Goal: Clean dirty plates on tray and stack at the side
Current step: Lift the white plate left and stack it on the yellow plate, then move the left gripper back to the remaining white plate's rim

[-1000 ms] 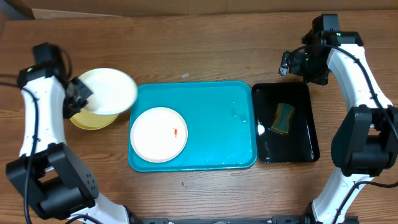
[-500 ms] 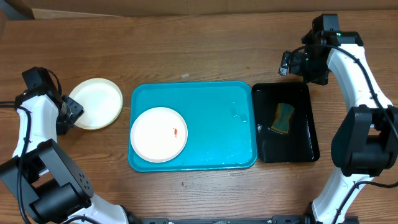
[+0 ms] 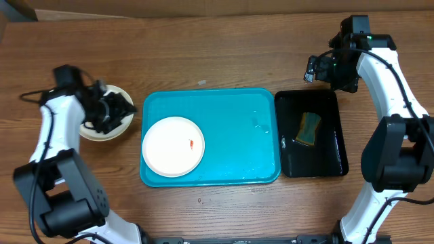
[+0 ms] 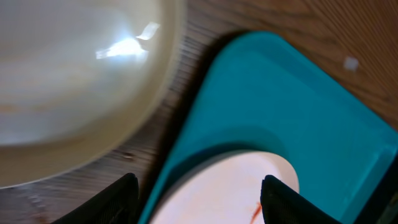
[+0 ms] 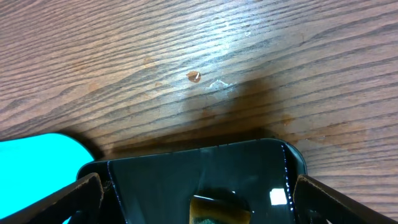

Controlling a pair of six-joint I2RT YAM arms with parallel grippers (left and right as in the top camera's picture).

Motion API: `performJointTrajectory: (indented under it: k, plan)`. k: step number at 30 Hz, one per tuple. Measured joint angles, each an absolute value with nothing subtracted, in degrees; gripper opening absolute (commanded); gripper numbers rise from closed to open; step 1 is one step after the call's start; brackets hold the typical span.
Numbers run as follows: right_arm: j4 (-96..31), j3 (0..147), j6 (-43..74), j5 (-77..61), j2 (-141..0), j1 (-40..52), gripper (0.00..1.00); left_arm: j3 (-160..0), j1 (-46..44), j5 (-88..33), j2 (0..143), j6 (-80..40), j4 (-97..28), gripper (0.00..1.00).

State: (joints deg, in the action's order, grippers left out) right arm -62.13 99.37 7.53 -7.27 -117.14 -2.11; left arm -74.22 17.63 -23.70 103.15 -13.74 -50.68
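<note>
While the left gripper hangs over the pale plates on the wooden table, just left of the turquoise tray, its jaws stand apart with nothing between them. Those plates look like one laid on another, though the arm hides much of them.

One white plate lies flat in the near-left part of the tray, with a small orange-red smear right of its centre.

It looks stiff, thin and light, with a glossy face that will probably be slippery, more so if wet; glints at the tray's far right suggest water. Lying flat, it offers little but its raised rim. The left edge, nearest the left gripper, seems the best hold, with one finger on top and one under the lip. A pinch on the smooth face would likely slide off.

Far right, the right gripper hovers spread wide and empty above the far edge of the black tray, where the sponge lies.
</note>
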Motion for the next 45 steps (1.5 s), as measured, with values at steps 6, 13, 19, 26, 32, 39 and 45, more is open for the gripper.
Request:
performJointTrajectory:
  k: [6,13,19,26,32,39,45]
  plan:
    - [-62.13,99.35,7.51,-7.25,-117.14,-2.11,1.0,-74.22,7.88,-24.97,103.15,-13.56,-49.52,0.66]
    - [-62.13,99.37,7.51,-7.29,-117.14,-2.11,1.0,-74.22,0.08,-24.08,103.15,-15.92,-49.01,0.69]
    - [-62.13,99.35,7.51,-7.27,-117.14,-2.11,1.0,-74.22,-2.28,-23.2,103.15,-16.43,-49.76,0.7]
    - [-62.11,99.35,7.51,-7.27,-117.14,-2.11,1.0,-74.22,-2.26,-22.46,103.15,-16.53,-49.98,0.72]
    - [-62.13,99.35,7.51,-7.27,-117.14,-2.11,1.0,-74.22,-2.26,-22.28,103.15,-16.53,-50.04,0.72]
    - [-62.11,99.35,7.51,-7.27,-117.14,-2.11,1.0,-74.22,-2.26,-22.26,103.15,-16.53,-50.61,0.74]
    - [-62.11,99.35,7.51,-7.29,-117.14,-2.11,1.0,-74.22,-2.26,-22.13,103.15,-16.53,-50.63,0.75]
